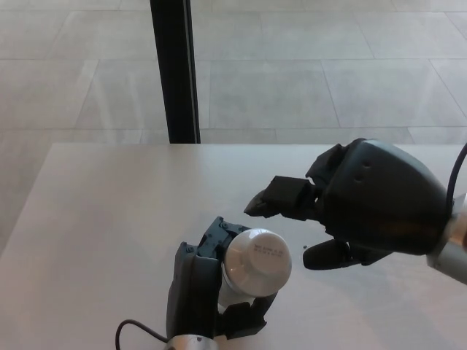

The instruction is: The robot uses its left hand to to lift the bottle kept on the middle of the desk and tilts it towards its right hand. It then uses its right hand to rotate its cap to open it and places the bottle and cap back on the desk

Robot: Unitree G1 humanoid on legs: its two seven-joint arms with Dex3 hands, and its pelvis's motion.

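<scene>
At the near edge: the left hand (195, 292) comes up from the bottom of the picture, dark grey, with a thin black cable (139, 327) curling beside its wrist.
Left hand, state: its fingers are closed around the bottle (253, 264), one finger above and behind it and another under it, so the bottle is held off the desk.
Bottle: white, tilted so that its round cap (261, 255) faces up and to the right; small grey print shows on the cap. The body of the bottle is mostly hidden inside the hand.
Right hand (354, 208): it enters from the right edge, a big black rounded shape, above and to the right of the bottle.
Right hand, state: it holds nothing; the upper fingers (281, 200) point left and the thumb (325, 254) sits lower, with a clear gap between them. It does not touch the cap.
Desk (102, 219): a pale, matt, beige-white top, plain and smooth; its far edge runs straight across the middle of the picture, and its left edge slants toward the near left corner. A very small dark speck (304, 247) lies on it between the cap and the right thumb.
Floor (306, 80): beyond the desk, large light grey tiles with thin joints, softly shining.
Post (174, 69): a black upright post stands on the floor just behind the far edge of the desk, left of the middle, and goes out at the top of the picture.
</scene>
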